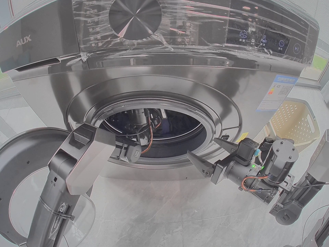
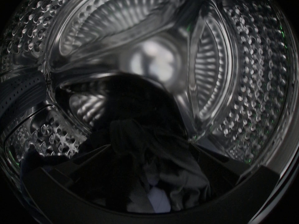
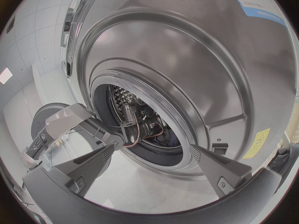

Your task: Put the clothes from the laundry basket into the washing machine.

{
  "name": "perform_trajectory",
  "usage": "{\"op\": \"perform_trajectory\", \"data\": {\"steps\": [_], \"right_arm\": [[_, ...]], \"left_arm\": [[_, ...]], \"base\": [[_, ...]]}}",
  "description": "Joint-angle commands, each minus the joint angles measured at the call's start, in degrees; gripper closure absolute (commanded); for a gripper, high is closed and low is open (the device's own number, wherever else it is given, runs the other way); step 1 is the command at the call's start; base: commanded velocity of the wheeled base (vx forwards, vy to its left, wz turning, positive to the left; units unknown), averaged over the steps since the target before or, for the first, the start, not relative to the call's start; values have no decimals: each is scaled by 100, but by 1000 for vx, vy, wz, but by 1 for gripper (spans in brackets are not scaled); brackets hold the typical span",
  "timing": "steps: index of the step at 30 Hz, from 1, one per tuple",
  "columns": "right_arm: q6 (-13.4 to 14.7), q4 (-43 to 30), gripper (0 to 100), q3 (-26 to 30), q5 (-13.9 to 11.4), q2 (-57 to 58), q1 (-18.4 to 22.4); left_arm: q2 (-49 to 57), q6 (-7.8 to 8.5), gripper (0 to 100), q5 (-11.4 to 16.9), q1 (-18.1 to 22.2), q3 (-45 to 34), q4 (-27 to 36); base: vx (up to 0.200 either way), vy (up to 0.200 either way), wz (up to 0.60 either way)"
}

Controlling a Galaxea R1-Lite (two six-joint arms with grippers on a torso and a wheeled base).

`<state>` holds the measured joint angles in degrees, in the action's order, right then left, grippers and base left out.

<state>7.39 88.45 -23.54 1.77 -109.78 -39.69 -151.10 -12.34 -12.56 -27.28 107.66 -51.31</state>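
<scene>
The washing machine (image 1: 164, 83) stands with its round opening (image 1: 154, 127) uncovered. My left arm reaches through that opening, its wrist (image 1: 138, 117) inside the drum. In the left wrist view, the left gripper (image 2: 149, 147) is open, and a heap of dark and light clothes (image 2: 174, 175) lies on the drum floor between and below its fingers (image 2: 71, 168). My right gripper (image 1: 209, 151) is open and holds nothing, hovering just outside the machine's front at the lower right of the opening (image 3: 146, 122). The cream laundry basket (image 1: 294, 120) stands to the right of the machine.
The machine's door (image 1: 24, 175) hangs open at the left, beside my left arm. Pale tiled floor (image 1: 164, 206) lies in front of the machine. The perforated drum wall (image 2: 255, 87) surrounds the left gripper.
</scene>
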Motion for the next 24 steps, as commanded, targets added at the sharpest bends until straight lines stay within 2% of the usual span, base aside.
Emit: {"op": "perform_trajectory", "data": {"steps": [1,2,3,5,6,10,14,19,20,21,24], "right_arm": [[0,-4,0,25,-1,-9,-3],[0,-4,0,34,-1,-9,-3],[0,-4,0,51,-1,-9,-3],[0,-4,0,69,-1,-9,-12],[0,-4,0,86,-1,-9,-12],[0,-4,0,209,-27,9,-56],[-18,-4,0,508,-54,88,-179],[-36,-4,0,798,-10,352,-496],[-36,-4,0,807,-10,369,-504],[-36,-4,0,869,17,475,-548],[-27,-4,0,1080,34,607,-496]], "left_arm": [[415,346,0,-1,-119,-957,-169],[450,390,0,-1,-137,-1036,-248],[573,531,0,16,-242,-1361,-512],[723,618,0,43,-357,-1678,-714],[925,671,0,78,-524,-2082,-863],[1531,724,0,192,-902,-3348,-1267],[2102,908,0,386,-1209,-4692,-1883],[2849,996,0,693,-1411,-6389,-2823],[2902,1005,0,702,-1420,-6476,-2867],[3280,1023,0,702,-1490,-7004,-3078],[3966,1023,0,676,-1508,-7812,-3210]], "base": [[0,0,0],[0,0,0],[0,0,0],[0,0,0],[0,0,0],[0,0,0],[0,0,0],[0,0,0],[0,0,0],[0,0,0],[0,0,0]]}}
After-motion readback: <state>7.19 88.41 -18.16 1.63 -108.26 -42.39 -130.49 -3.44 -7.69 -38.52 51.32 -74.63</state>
